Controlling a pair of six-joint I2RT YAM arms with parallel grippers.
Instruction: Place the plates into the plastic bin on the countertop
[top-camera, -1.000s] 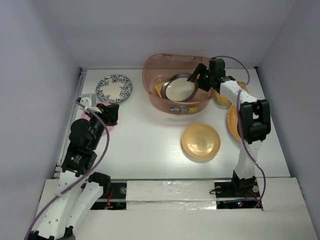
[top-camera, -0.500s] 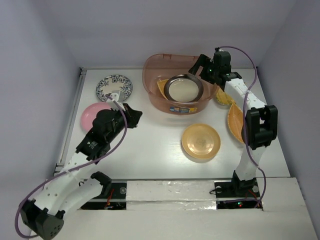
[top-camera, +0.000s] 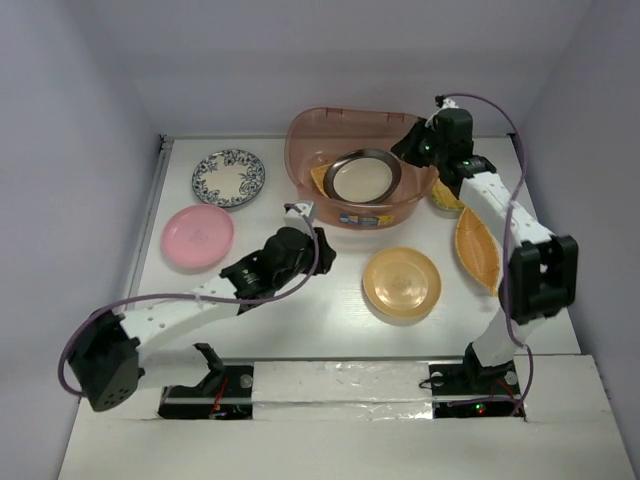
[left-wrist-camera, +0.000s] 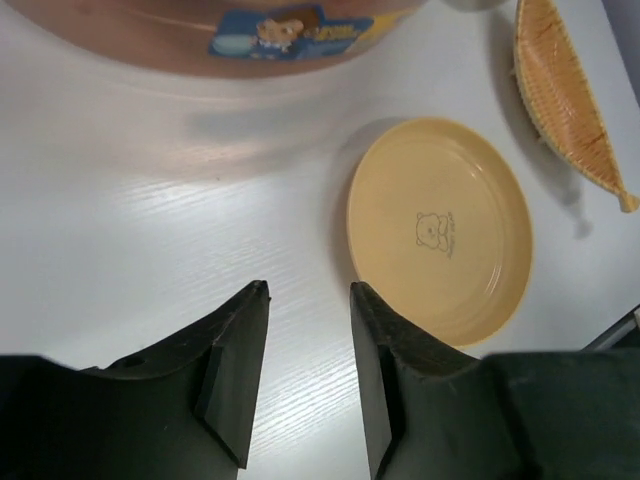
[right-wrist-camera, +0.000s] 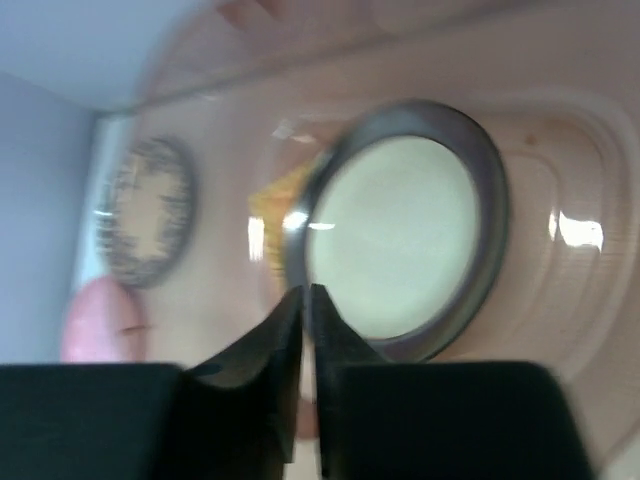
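At the left, the blue-and-white plate (top-camera: 228, 177) and the pink plate (top-camera: 198, 237) wait on the countertop (top-camera: 320, 320). My left pincer (left-wrist-camera: 308, 290) hovers with fingers apart just beside the orange round plate (left-wrist-camera: 440, 230) — I judge it is next, and one finger must go under its low rim. The cream plate (right-wrist-camera: 395, 235) lies inside the plastic bin (top-camera: 296, 160); my right pincer (right-wrist-camera: 305, 292), fingers together and empty, hangs over its right side. A yellow-orange dish (top-camera: 319, 178) below the cream plate is mostly hidden — which one, I cannot tell.
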